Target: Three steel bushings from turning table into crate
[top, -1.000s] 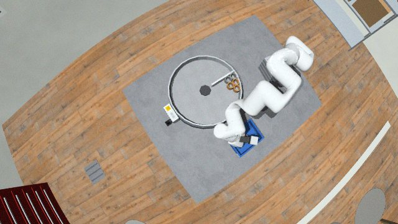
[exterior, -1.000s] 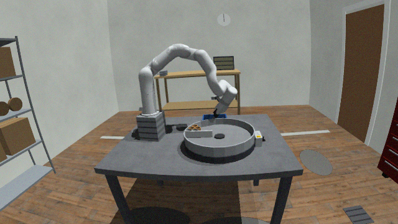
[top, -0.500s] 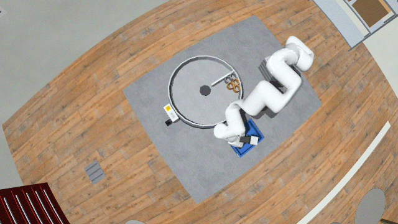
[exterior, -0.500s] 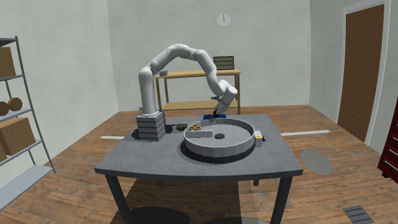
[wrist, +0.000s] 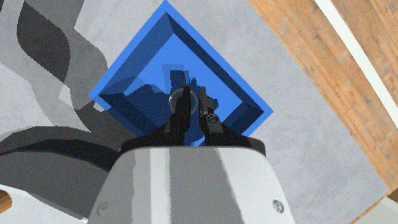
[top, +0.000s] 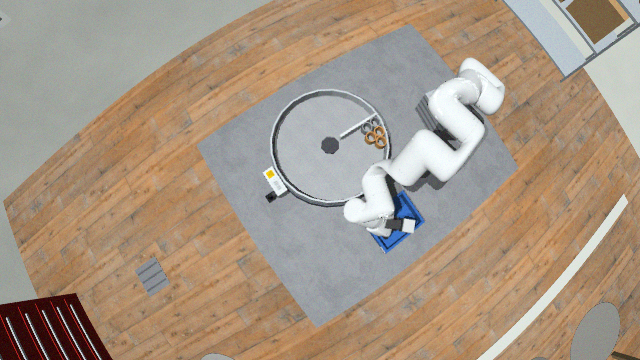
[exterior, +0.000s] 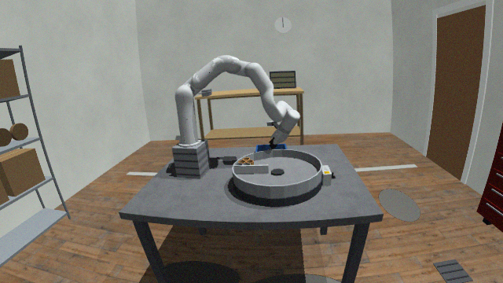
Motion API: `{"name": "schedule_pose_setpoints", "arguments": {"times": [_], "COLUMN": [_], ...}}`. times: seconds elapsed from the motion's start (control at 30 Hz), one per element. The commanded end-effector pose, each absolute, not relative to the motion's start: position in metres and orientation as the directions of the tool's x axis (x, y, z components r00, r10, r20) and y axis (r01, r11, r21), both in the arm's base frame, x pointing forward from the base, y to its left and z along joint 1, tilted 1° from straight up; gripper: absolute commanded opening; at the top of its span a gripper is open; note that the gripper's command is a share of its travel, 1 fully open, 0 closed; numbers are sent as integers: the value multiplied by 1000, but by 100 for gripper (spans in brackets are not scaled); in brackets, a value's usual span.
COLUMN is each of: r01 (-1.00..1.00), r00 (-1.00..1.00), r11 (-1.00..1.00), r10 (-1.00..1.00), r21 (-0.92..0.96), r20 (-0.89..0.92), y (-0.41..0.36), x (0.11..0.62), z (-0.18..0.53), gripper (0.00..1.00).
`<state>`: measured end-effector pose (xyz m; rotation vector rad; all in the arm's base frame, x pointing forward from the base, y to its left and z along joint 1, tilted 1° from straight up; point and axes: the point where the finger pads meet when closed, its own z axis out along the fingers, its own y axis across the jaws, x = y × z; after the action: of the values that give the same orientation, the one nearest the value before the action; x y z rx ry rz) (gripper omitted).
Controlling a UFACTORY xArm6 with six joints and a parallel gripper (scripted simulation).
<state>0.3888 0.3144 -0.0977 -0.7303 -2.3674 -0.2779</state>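
Note:
My gripper (wrist: 194, 95) hangs over the blue crate (wrist: 177, 75), fingers pointing down into it. The fingers stand a little apart with a narrow gap between them. A steel bushing (wrist: 175, 100), a thin grey ring, lies on the crate floor, below the left finger. In the overhead view my wrist covers most of the crate (top: 399, 216). On the turning table (top: 330, 145) a cluster of brass bushings (top: 376, 136) lies beside steel bushings (top: 369, 123) against a divider bar near the rim. The side view shows the gripper (exterior: 272, 145) just above the crate (exterior: 270, 148).
The turning table's raised rim (exterior: 277, 173) stands just beside the crate. A small control box (top: 274, 181) sits at the rim's far side. My arm's base block (exterior: 190, 159) stands on the table's left. The table edge runs beyond the crate.

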Motion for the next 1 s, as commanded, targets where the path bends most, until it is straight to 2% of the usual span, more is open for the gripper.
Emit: {"name": "schedule_pose_setpoints", "arguments": {"times": [0.0, 0.6, 0.97], "r01": [567, 567, 567], "r00": [-645, -645, -645], "r11": [823, 823, 823], "r10": [431, 431, 431], "r21": [17, 17, 17], "r20": [631, 631, 631], "y": [315, 315, 315], "x": [390, 390, 390], "z": [-96, -94, -59], "gripper": [11, 11, 11]}}
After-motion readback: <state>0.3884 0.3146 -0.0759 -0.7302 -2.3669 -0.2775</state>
